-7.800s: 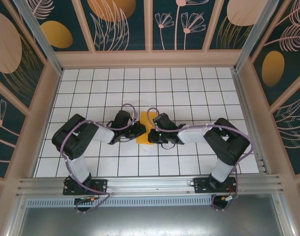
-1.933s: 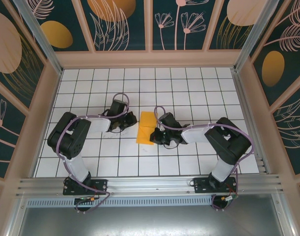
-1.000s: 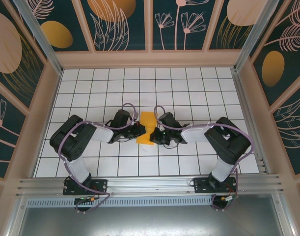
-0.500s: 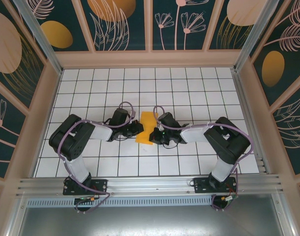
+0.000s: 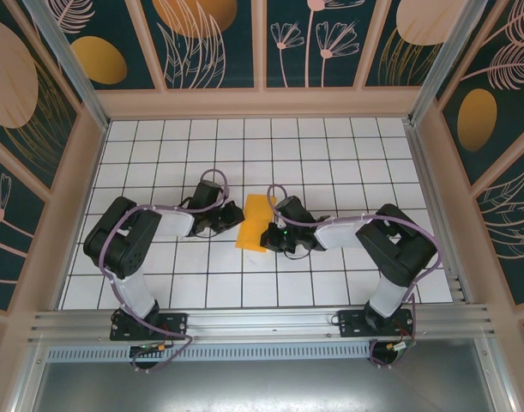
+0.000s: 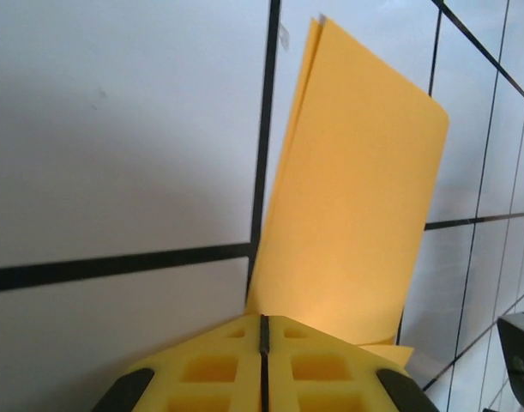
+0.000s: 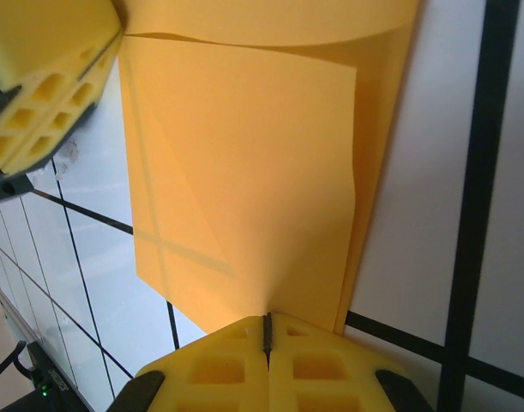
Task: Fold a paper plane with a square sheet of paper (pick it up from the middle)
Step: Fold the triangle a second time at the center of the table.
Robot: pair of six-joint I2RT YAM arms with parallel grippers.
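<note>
Left gripper [image 6: 262,319]: I see its yellow pads slightly apart, close to one edge of the folded orange-yellow sheet of paper [image 6: 356,215], which slants away ahead of the tips. My right gripper [image 7: 267,318] pinches the opposite edge, pads together. The sheet lies between both tools on the white tiled table [image 5: 330,154], its upper layer bowed.

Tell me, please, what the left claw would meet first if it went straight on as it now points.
The square sheet of paper, folded, right before the left claw; whether they touch is unclear.
</note>
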